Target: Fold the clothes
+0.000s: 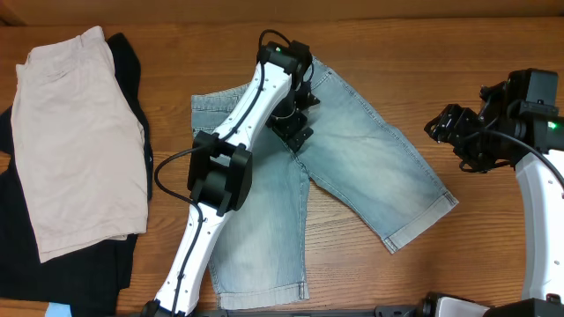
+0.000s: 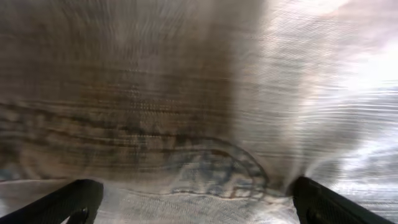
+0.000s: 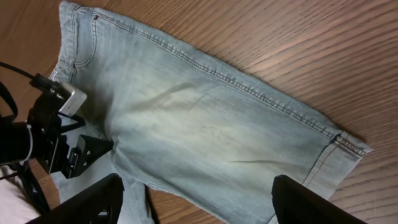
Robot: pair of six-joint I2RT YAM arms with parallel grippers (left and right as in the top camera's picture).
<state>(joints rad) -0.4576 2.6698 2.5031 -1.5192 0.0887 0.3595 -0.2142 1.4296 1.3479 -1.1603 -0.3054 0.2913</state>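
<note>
The denim shorts lie spread flat at the centre of the desk. The waistband is toward the upper middle of the overhead frame, one leg runs down to the lower centre and the other angles out to the lower right, so the two legs form an open V with bare wood between them. The left end effector sits low over the crotch, where the legs meet. In its own blurred wrist view the fingers stand wide apart at the lower corners, with a curved seam just beyond them, so it is released and grasping nothing. That spot looks chosen as a pivot point for bringing one leg over the other. The right end effector hangs over bare desk at the right of the frame, apart from the cloth and also released. Its fingers frame the outstretched leg from above, probably ready for the cuffed hem. There is open room along the upper and right edges of the desk. The left side is tighter: the beige shorts lie on a black garment near the waistband's corner, so a fold toward the left has less margin.
</note>
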